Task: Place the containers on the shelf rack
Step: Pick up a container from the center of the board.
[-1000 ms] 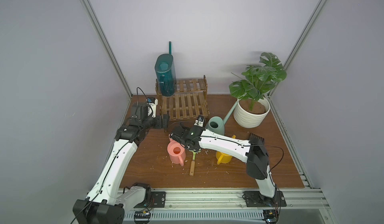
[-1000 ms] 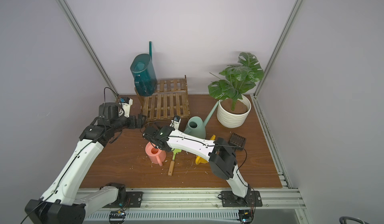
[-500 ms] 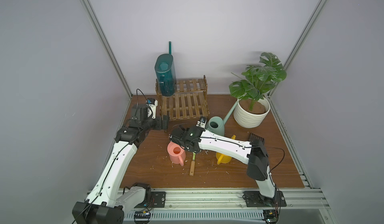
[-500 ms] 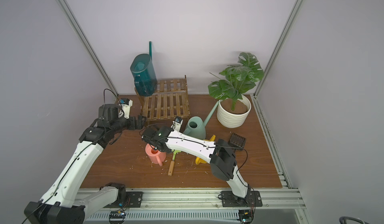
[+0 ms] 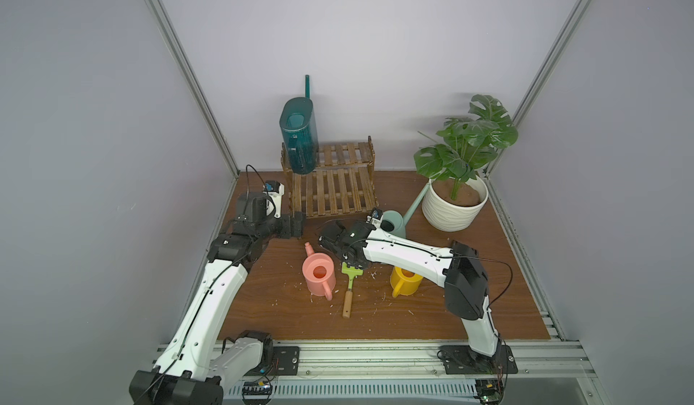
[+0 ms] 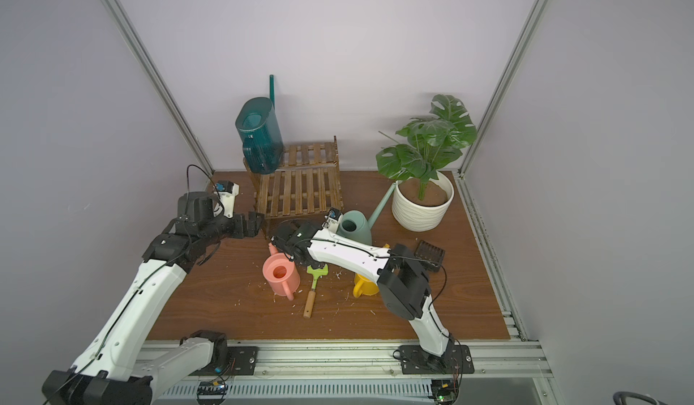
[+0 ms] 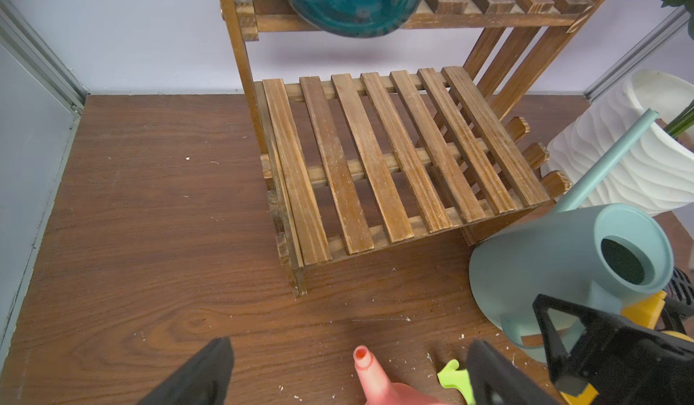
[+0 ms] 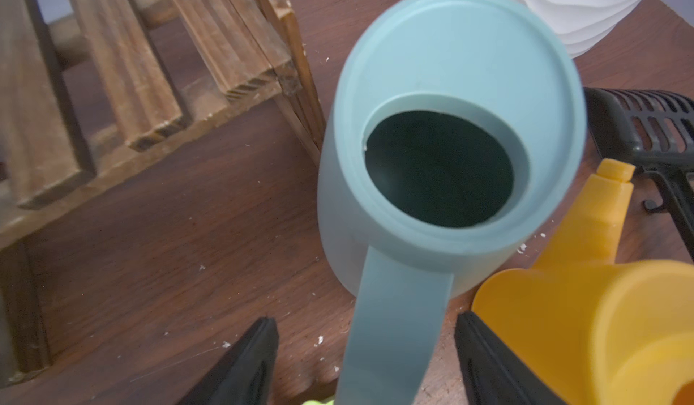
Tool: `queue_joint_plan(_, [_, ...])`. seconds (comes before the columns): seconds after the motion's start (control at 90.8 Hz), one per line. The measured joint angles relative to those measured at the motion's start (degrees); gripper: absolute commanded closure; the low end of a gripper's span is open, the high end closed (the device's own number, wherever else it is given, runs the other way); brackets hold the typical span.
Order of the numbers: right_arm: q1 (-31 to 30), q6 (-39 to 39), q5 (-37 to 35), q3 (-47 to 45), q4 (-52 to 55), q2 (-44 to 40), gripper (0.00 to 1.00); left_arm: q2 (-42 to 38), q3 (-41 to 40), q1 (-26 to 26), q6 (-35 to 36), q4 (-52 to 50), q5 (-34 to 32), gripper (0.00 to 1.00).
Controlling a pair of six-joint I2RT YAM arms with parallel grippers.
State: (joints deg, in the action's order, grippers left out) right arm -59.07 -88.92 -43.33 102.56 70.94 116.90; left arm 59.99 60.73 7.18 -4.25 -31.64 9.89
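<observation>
Straddling the handle (image 8: 394, 328) of the mint green plastic watering can (image 8: 432, 65), jaws apart, the right tool (image 8: 366, 320) could tip it closing off-centre.

Teal can (image 6: 259, 136) on rack (image 6: 300, 192) — mint can (image 6: 355, 230), pink can (image 6: 281, 273), yellow can (image 6: 366, 287) on table (image 6: 225, 301).

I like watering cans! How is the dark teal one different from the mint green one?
The dark teal can stands on the top step of the shelf rack; the mint green can stands on the table beside it. The teal one is tall and see-through; the mint one is cone-shaped and solid. Teal's spout points straight up; mint's slants. Both are upright with long spouts.
</observation>
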Motion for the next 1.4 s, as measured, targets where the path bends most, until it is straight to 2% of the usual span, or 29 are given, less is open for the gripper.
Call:
queue_joint_plan(0.253, [0.9, 0.9, 0.9, -3.4, -2.6, 0.0, 0.45, -0.2, -0.1, 0.0, 0.0, 0.2, 0.0, 0.0])
queue_joint_plan(0.451, [0.9, 1.4, 0.9, -4.2, -3.8, 0.0, 0.62, -0.3, -0.5, 0.0, 0.0, 0.4, 0.0, 0.0])
queue_joint_plan(0.881, [1.3, 2.2, -0.8, -4.9, -5.0, 0.0, 0.77, -0.5, -1.0, 0.0, 0.0, 0.4, 0.0, 0.0])
queue_joint_plan(0.991, [1.3, 2.6, -0.9, -5.7, -5.7, -0.5, 0.76, -0.5, -1.0, 0.0, 0.0, 0.4, 0.0, 0.01])
queue_joint_plan(1.167, [1.5, 3.6, -0.9, -9.0, -8.0, -2.8, 0.69, -0.5, -1.0, 0.0, 0.0, 0.4, 0.0, 0.01])
queue_joint_plan(1.277, [1.8, 4.6, -0.9, -11.2, -8.7, -4.0, 0.6, -0.5, -1.1, 0.0, 0.0, 0.5, 0.0, 0.01])
queue_joint_plan(1.398, [2.1, 4.9, -0.5, -13.7, -9.6, -4.5, 0.56, -0.5, -1.7, 0.0, 0.0, 0.7, 0.0, 0.01])
